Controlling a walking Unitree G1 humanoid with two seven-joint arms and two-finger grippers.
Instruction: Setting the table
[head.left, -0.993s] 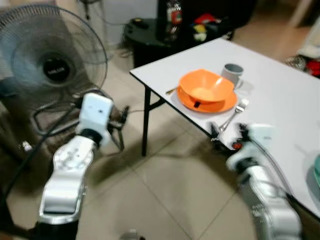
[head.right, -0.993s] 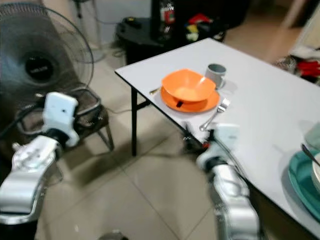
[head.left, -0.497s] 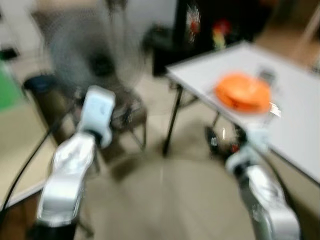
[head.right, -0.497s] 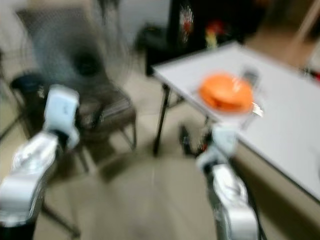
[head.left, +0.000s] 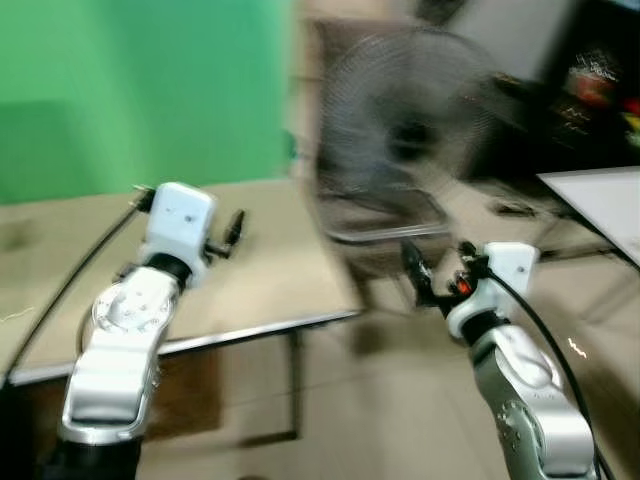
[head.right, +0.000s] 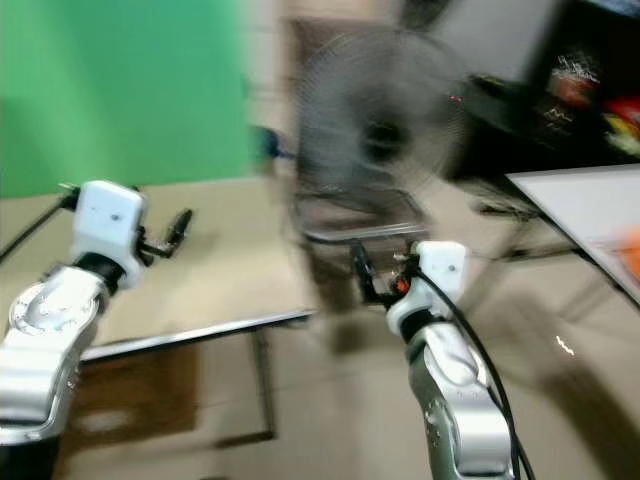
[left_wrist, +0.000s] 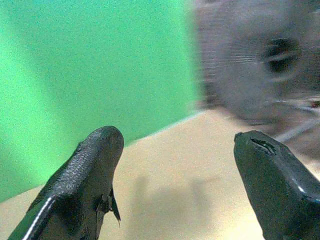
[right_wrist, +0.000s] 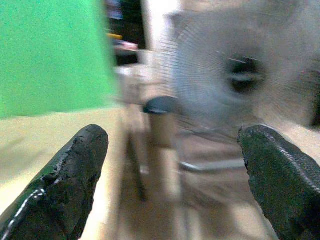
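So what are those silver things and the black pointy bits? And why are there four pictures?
The silver things are a robot's two arms. Two pictures come from cameras in its head, looking down. There you see the left gripper over a tan table and the right gripper near a big fan. The other two pictures come from cameras on its wrists, looking along the black fingers. Both grippers are open and hold nothing. It is blurry because the robot is turning. A white table is off to its right.

A blurred fan (head.left: 405, 135) stands beside a green wall (head.left: 140, 90)
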